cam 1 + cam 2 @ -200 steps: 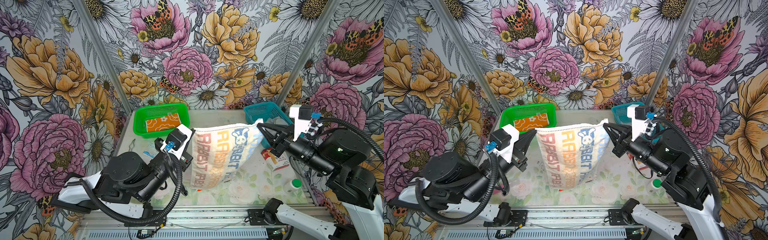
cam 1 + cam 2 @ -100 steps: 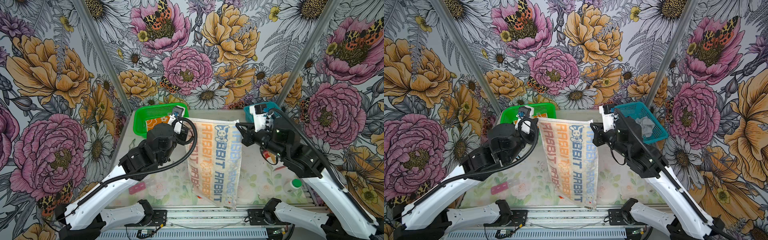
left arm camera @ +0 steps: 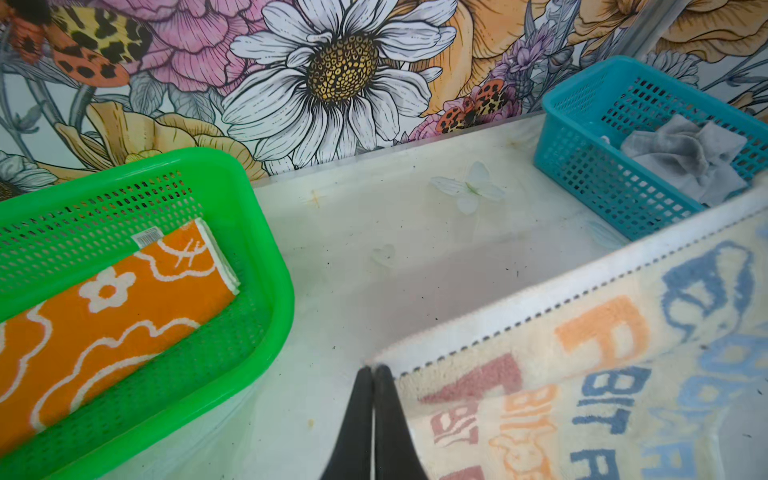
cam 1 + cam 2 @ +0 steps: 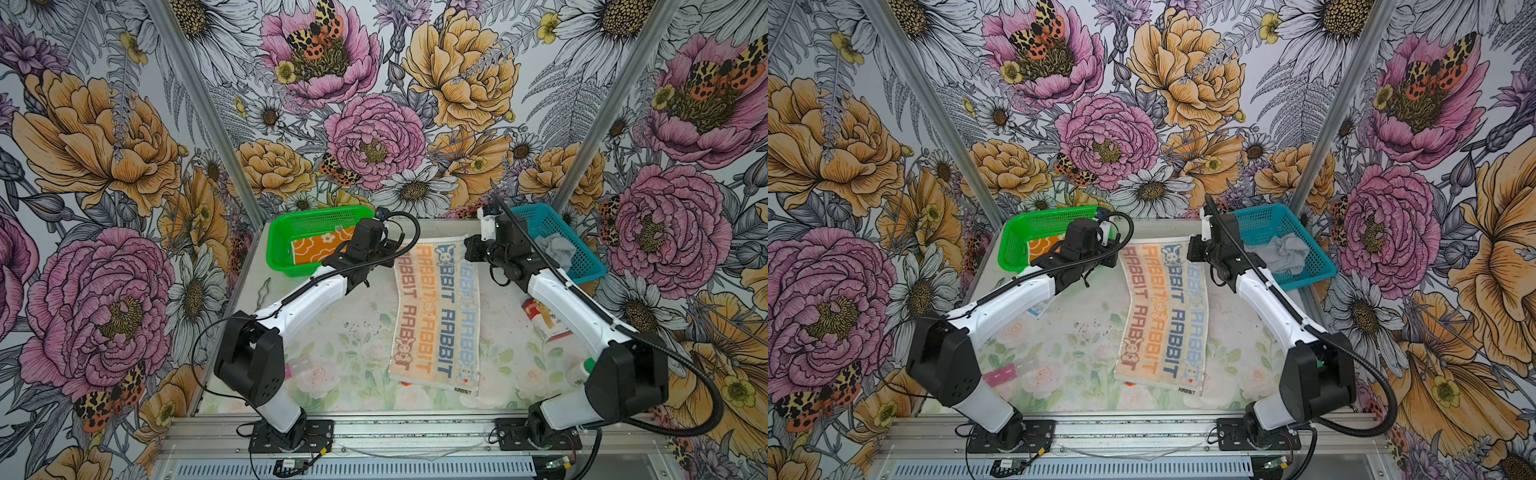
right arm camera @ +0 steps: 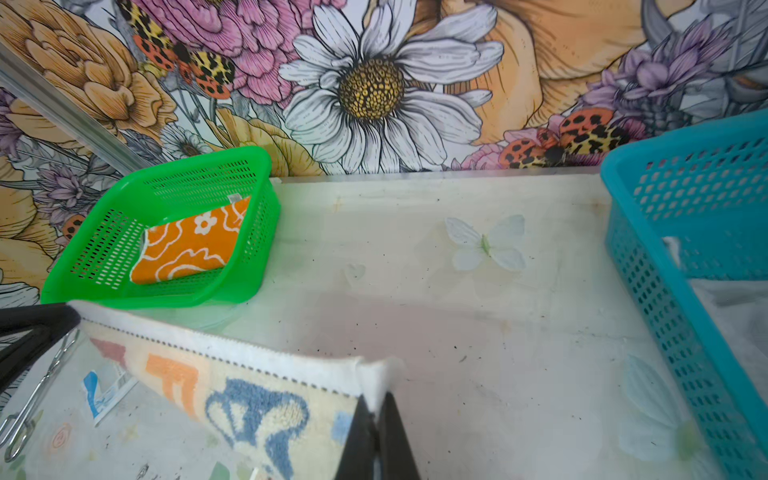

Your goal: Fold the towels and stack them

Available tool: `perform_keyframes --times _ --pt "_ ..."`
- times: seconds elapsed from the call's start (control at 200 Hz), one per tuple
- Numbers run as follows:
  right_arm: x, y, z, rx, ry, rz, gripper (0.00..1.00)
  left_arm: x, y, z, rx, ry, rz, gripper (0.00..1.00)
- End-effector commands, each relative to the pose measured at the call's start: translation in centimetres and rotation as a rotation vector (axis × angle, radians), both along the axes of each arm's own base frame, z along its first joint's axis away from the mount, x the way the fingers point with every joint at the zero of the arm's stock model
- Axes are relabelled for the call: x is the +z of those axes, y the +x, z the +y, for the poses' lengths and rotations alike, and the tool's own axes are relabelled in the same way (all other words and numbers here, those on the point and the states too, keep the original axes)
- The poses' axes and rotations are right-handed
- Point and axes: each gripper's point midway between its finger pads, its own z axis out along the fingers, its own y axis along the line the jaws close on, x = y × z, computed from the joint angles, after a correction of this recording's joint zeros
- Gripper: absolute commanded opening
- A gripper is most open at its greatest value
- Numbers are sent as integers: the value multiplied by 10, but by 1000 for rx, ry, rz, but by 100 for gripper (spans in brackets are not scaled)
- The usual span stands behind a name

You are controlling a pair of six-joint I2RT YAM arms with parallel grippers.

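The left end effector [image 3: 373, 370] and right end effector [image 5: 375, 401] each clench a far corner of the lettered towel [image 4: 436, 316], which trails from them, spread along the bench [image 4: 353, 336], toward the arm bases. With it laid out, the first fold seemingly comes next: carrying both corners together to the near hem.

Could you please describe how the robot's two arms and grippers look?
The left arm and right arm have white shells with boxy black joints. A black ribbed cable loops along each. The left gripper and right gripper have slim, tapered black fingers.
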Motion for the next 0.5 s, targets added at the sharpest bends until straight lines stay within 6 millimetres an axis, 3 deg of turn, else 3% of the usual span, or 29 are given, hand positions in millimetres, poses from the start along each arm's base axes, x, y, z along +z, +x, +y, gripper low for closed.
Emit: perform_keyframes --times 0.0,0.035,0.05,0.2,0.495 --pt "-17 39 0 40 49 -18 0 15 38 -6 16 -68 -74 0" --pt "-31 50 0 46 56 9 0 12 47 -8 20 -64 -74 0" --pt "-35 54 0 49 60 17 0 -5 53 -11 20 -48 -48 0" --pt "-70 86 -3 45 59 36 0 -38 89 -18 40 -2 -11 0" --pt "-99 131 -21 -16 20 42 0 -88 138 -21 94 79 58 0"
